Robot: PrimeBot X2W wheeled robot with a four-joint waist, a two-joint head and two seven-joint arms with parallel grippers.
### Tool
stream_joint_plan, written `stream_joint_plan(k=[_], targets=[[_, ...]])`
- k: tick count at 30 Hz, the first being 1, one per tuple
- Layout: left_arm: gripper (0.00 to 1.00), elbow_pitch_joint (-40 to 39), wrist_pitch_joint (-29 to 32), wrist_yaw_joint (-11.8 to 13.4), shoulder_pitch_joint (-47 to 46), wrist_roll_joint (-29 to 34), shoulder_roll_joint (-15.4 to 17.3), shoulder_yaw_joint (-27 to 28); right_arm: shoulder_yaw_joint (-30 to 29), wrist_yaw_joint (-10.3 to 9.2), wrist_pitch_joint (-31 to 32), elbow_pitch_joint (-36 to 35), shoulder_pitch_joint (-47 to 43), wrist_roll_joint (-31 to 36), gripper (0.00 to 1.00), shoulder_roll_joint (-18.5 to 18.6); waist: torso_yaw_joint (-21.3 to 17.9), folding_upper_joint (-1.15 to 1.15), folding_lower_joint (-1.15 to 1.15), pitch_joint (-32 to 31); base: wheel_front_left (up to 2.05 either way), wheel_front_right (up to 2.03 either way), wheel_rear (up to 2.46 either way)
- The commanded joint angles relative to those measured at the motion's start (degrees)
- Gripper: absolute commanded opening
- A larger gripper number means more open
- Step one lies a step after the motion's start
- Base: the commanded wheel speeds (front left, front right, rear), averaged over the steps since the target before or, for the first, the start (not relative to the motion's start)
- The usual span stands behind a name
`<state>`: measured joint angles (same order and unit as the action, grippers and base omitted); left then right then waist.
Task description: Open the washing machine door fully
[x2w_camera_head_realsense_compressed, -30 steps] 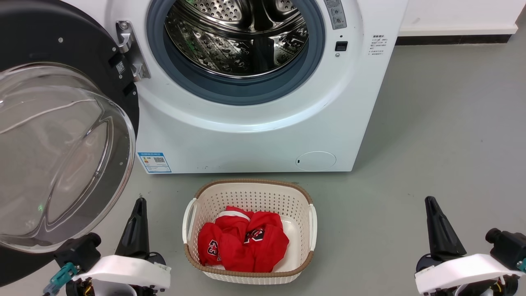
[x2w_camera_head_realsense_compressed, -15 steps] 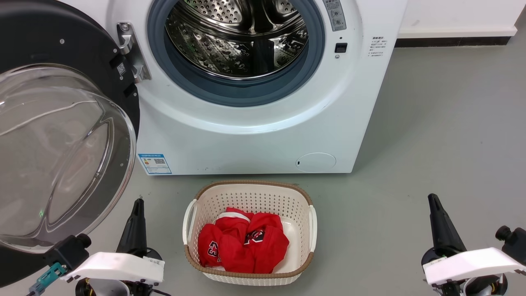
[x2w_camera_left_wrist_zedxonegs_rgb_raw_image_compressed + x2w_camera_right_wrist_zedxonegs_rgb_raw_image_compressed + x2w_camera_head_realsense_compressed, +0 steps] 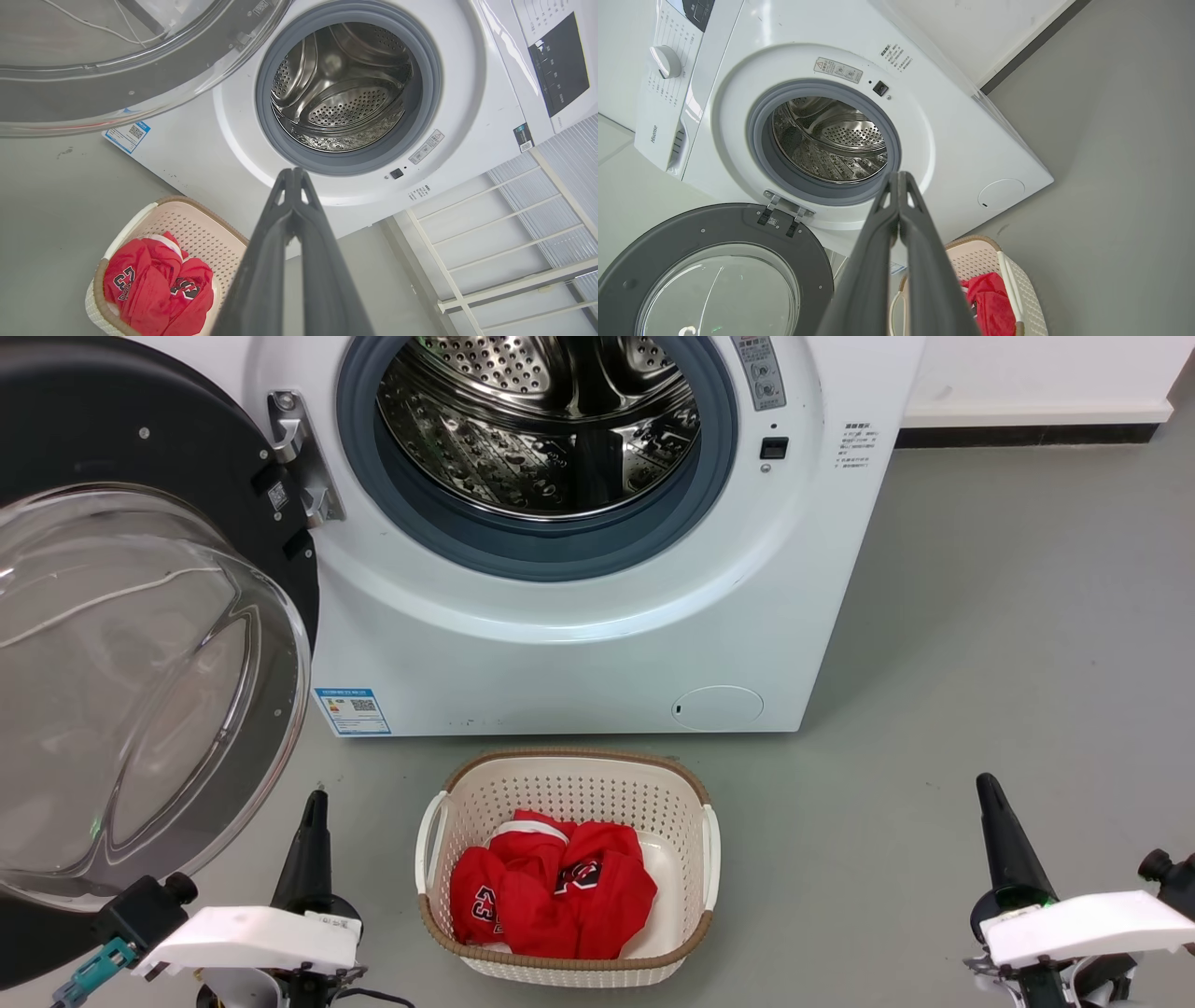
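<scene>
Both pincers are pinched shut on nothing: left gripper (image 3: 313, 821) low left, right gripper (image 3: 994, 812) low right, clear of the washing machine door (image 3: 140, 663). It's swung wide at frame left, drum (image 3: 541, 429) bare, so you look about finished.

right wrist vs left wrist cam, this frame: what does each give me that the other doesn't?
Right wrist extras: the control dial, the round cap low on the front, the dark skirting strip, and the right hand, shut.
Left wrist extras: the white barred frame beside the machine, the number print on the red garment, and the left hand, shut.
Shared: the washing machine, its steel drum, the washing machine door swung open, and the basket.
</scene>
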<state>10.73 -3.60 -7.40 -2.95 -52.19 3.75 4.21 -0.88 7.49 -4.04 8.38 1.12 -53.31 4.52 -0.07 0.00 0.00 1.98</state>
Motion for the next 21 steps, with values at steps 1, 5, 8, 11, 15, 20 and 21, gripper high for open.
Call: stream_joint_plan(k=[1, 5, 8, 11, 15, 20, 21], targets=[[0.00, -0.4, 0.4, -0.1, -1.6, -1.4, 0.1, 0.3, -0.1, 0.01, 0.1, -0.3, 1.4, -1.7, 0.00, 0.4, 0.0, 0.00, 0.00, 0.0, 0.00, 0.00, 0.00], [0.00, -0.1, 1.1, -0.1, -1.8, -4.2, 0.1, 0.5, -0.3, 0.01, 0.7, 0.1, 1.7, -4.6, 0.00, 0.5, 0.0, 0.00, 0.00, -0.1, 0.00, 0.00, 0.00], [0.00, 0.0, 1.6, -0.1, -1.8, -6.2, 0.0, 0.6, -0.4, 0.01, 1.1, 0.4, 1.9, -6.6, 0.00, 0.5, 0.0, 0.00, 0.00, -0.2, 0.00, 0.00, 0.00], [0.00, 0.2, 2.1, -0.1, -2.0, -8.1, 0.0, 0.7, -0.5, 0.01, 1.6, 0.7, 2.0, -8.7, 0.00, 0.5, 0.0, 0.00, 0.00, -0.3, 0.00, 0.00, 0.00], [0.00, 0.5, 2.7, -0.1, -2.1, -10.7, -0.1, 0.8, -0.7, 0.01, 2.1, 1.1, 2.3, -11.3, 0.00, 0.5, 0.0, 0.00, 0.00, -0.3, 0.00, 0.00, 0.00], [0.00, 0.8, 3.5, -0.1, -2.3, -13.7, -0.2, 1.0, -1.0, 0.01, 2.7, 1.5, 2.6, -14.4, 0.00, 0.5, 0.0, 0.00, 0.00, -0.5, 0.00, 0.00, 0.00], [0.00, 0.8, 3.7, -0.1, -2.3, -14.3, -0.2, 1.0, -1.0, 0.01, 2.9, 1.6, 2.7, -15.0, 0.00, 0.5, 0.0, 0.00, 0.00, -0.5, 0.00, 0.00, 0.00]])
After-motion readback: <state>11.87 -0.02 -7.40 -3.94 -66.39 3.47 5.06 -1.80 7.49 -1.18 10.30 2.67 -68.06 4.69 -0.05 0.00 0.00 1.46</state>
